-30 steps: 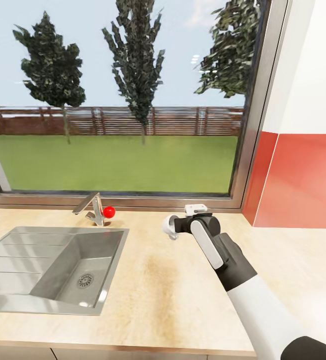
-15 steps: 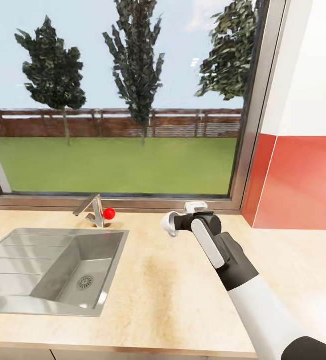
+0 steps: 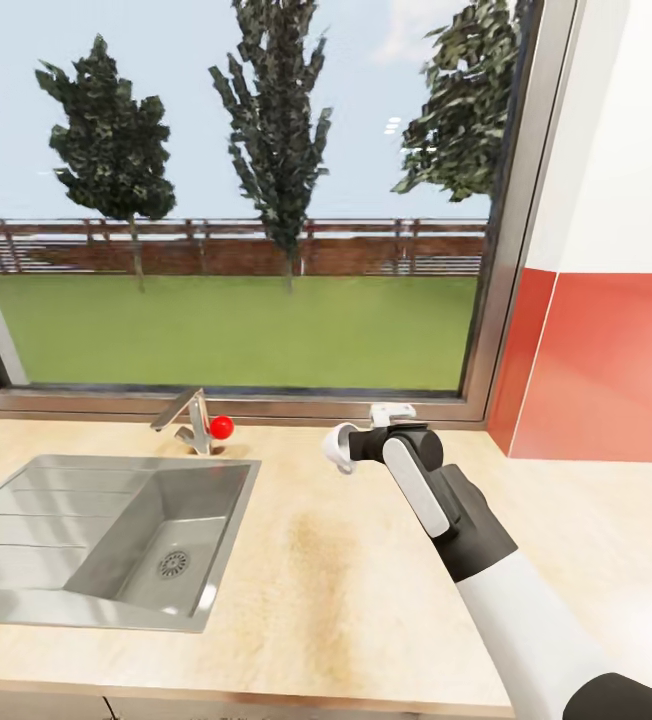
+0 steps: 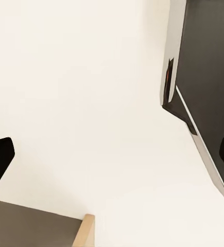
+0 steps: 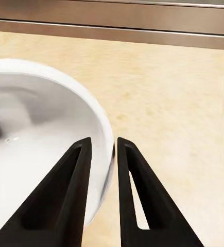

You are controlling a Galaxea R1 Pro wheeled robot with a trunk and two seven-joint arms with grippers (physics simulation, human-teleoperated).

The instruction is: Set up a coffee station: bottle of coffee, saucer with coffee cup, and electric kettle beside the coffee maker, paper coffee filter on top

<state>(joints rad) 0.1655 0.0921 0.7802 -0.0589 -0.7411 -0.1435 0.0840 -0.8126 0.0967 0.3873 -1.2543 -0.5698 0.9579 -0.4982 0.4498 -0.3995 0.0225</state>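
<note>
Beige, wood-grained counter (image 3: 346, 570) runs under a wide window (image 3: 236, 200) from my head camera, with grass, trees and a fence outside and a red panel on the wall to the right. Set into the counter on my left is a steel sink (image 3: 26, 530), its tap (image 3: 188, 420) at the back with a small red knob beside it.

My right arm reaches up from the lower right of the head view, forearm slanting forward and inward, wrist bent so the right gripper (image 3: 344, 450) points toward the sink side, just above the counter near the window sill. From the right wrist camera I see its two black fingers (image 5: 73, 190) drawn close together, clamped on the rim of the white coffee cup (image 5: 34, 134): one finger inside the bowl, the other outside. The cup hangs over bare counter, between the sink and the red wall.

My left wrist camera faces the pale floor and a dark panel edge; the left gripper (image 4: 112, 154) shows only its black fingertips at the two sides of the frame, spread wide apart
</note>
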